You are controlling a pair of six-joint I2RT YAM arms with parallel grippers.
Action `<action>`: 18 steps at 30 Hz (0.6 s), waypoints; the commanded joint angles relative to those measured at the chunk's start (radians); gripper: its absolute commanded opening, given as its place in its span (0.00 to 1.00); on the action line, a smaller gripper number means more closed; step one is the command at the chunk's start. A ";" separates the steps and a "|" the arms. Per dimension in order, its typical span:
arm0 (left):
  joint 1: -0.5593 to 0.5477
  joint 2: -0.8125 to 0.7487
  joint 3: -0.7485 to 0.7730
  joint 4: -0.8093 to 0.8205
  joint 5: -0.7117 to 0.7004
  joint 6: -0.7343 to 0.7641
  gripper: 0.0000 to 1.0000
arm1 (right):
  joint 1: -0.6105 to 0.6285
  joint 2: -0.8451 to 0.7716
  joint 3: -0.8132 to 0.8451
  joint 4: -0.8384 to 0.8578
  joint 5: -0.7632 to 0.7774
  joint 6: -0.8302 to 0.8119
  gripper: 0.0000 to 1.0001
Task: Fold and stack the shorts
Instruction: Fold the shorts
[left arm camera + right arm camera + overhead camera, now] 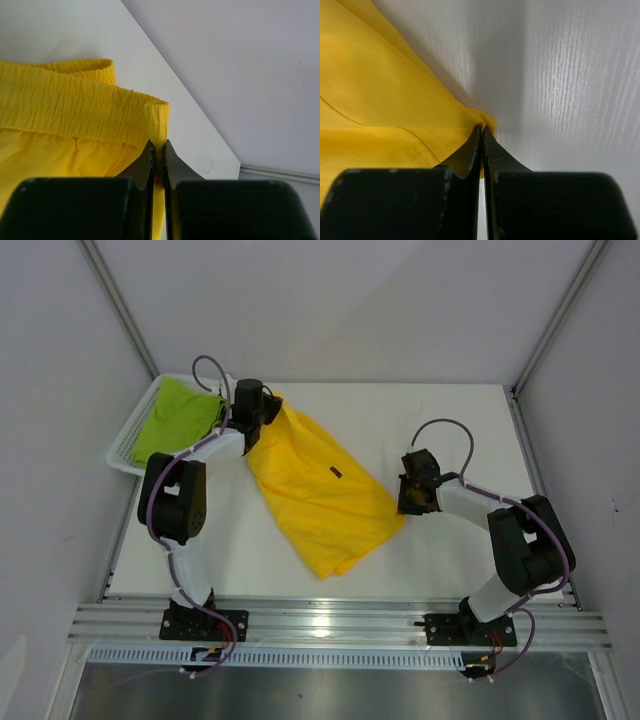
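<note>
- The yellow shorts [315, 495] lie spread on the table [450, 420]; the cloth looks thin, soft and light.
- The green shorts [178, 418] lie in the basket [122, 452].
- My left gripper [158, 146] is closed on the waistband corner and my right gripper [482, 131] on a hem corner; I judge both to be good holds.

Left arm [175, 505] and right arm [520, 540], white links, black joints, purple cables [209, 358] behind tapered matte-black fingers [145, 165], black base plates [205, 625]
</note>
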 commanded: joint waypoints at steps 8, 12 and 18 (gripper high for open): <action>-0.037 0.176 0.255 0.062 -0.092 -0.006 0.05 | 0.012 -0.042 -0.086 0.040 0.047 0.034 0.00; -0.041 0.259 0.365 0.034 -0.100 -0.002 0.35 | 0.018 -0.077 -0.100 0.027 0.052 0.042 0.00; -0.055 0.296 0.464 0.005 -0.116 0.067 0.99 | 0.034 -0.079 -0.104 0.013 0.058 0.042 0.00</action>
